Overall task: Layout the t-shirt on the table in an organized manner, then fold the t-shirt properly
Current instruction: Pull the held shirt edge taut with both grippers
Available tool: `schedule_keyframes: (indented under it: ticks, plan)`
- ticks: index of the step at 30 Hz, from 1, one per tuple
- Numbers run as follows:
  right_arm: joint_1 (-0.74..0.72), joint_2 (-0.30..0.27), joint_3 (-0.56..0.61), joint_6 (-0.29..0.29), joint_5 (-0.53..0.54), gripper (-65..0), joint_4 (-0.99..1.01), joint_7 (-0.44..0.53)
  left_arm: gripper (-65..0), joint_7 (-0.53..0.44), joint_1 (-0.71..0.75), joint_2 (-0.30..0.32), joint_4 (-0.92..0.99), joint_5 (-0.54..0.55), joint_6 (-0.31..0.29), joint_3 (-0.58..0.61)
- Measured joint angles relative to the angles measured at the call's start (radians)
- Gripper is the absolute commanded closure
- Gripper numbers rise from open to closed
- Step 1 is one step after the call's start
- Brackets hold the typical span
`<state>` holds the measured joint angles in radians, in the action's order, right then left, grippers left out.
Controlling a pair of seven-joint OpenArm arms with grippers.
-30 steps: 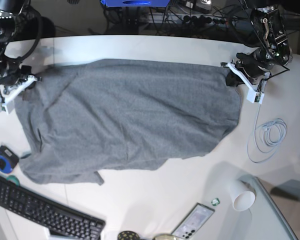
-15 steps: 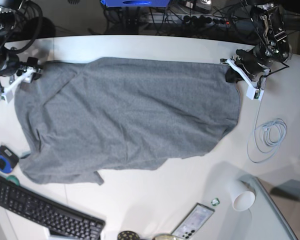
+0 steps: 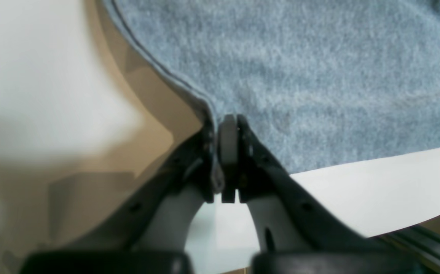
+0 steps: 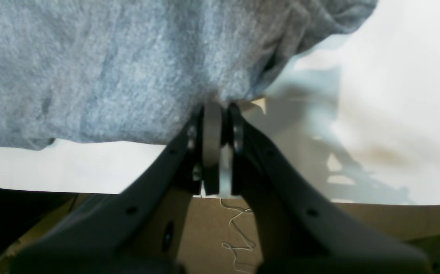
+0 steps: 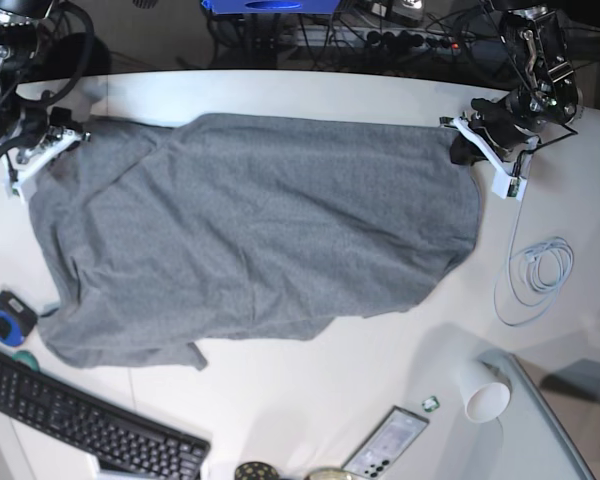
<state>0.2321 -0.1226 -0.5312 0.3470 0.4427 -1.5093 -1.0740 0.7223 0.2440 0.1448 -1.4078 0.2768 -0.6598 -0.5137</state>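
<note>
With both the left gripper (image 3: 227, 125) and right gripper (image 4: 214, 110) pinching far corners of the t-shirt (image 5: 260, 235), uneven pulling risks slipping fabric and a skewed layout on the table (image 5: 310, 400).

The t-shirt (image 5: 260, 235) is soft grey heathered cloth, matt and a little fuzzy. The table (image 5: 310, 400) is smooth white with light sheen. The gripper fingers (image 3: 273, 182) look like matt black plastic.

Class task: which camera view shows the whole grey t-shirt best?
The base view: the t-shirt lies spread across the table, every edge visible. The left wrist view shows only a hem pinched by the left gripper; the right wrist view only bunched cloth at the right gripper.
</note>
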Motion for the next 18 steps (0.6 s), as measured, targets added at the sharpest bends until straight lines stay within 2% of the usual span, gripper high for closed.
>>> schedule_keyframes:
  ticks: [5, 11, 15, 18]
  plan:
    - [0.032, 0.000, 0.000, 0.000, -0.001, -4.4, -0.009, -0.005, 0.0, 0.000, 0.000, 0.002, 0.000, 0.000, 0.000, 0.000]
    - [0.069, 0.000, 0.000, 0.000, -0.001, -0.3, -0.037, -0.004, 0.0, 0.000, 0.000, 0.002, 0.000, 0.000, 0.000, 0.000]
    - [0.134, 0.029, -0.008, 0.000, 0.003, -0.3, -0.114, -0.009, 0.0, 0.000, 0.004, 0.002, -0.001, 0.000, 0.000, 0.000]
    - [0.178, 0.060, -0.081, 0.000, 0.005, -0.3, -0.168, -0.006, 0.0, 0.000, 0.021, 0.002, -0.004, 0.000, 0.000, -0.002]
